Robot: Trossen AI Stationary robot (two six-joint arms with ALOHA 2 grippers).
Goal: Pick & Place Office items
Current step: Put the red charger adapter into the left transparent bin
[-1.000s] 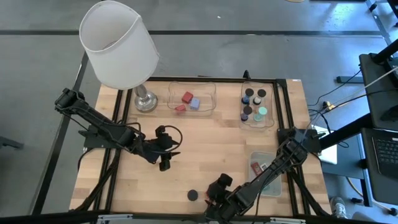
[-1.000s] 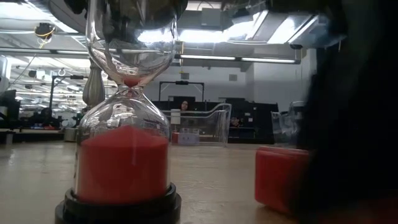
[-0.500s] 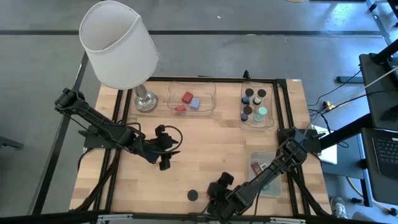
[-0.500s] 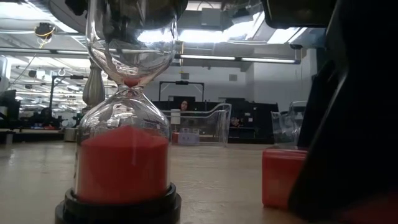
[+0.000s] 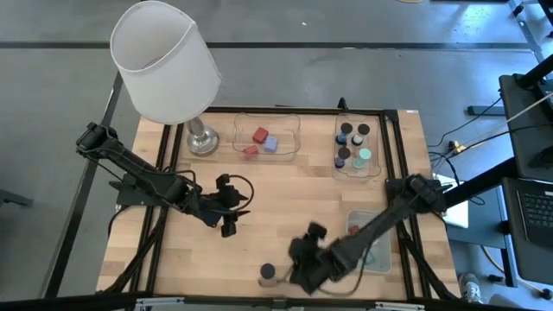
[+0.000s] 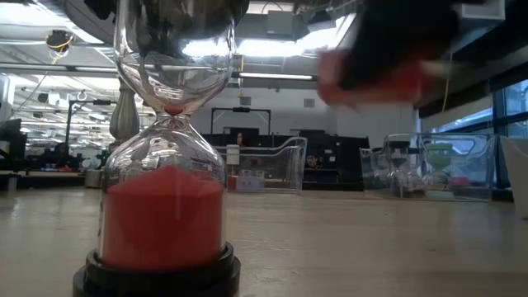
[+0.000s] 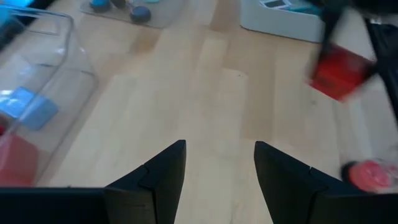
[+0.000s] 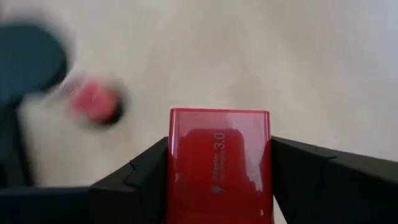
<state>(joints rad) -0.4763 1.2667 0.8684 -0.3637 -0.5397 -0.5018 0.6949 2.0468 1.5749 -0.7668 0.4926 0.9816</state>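
Observation:
My right gripper (image 5: 301, 264) hangs above the table's near edge, shut on a red block (image 8: 219, 163) marked "3.0". The same block shows blurred and raised in the low view (image 6: 371, 74) and the left wrist view (image 7: 337, 73). A small hourglass (image 6: 165, 165) with red sand stands on its black base just left of that gripper (image 5: 269, 274). My left gripper (image 5: 229, 226) waits over the table's left middle, open with nothing between its fingers (image 7: 217, 168). My right gripper pinches the red block by its two opposite sides (image 8: 176, 163) between the two fingers. The fingers slant down from above. The block is lifted clear of the table, one end sticking out past the fingertips.
A white-shaded lamp (image 5: 164, 65) stands at the far left. A clear tray (image 5: 294, 130) at the far middle holds red blocks and a lavender cube. Another clear tray (image 5: 378, 149) at the far right holds small dark pieces. A pale tray (image 5: 378, 259) sits at the near right.
My right gripper has taken hold of the red block, which stood on the table near the front edge, and has risen with it. The block is now lifted clear. The hourglass has stayed in place.

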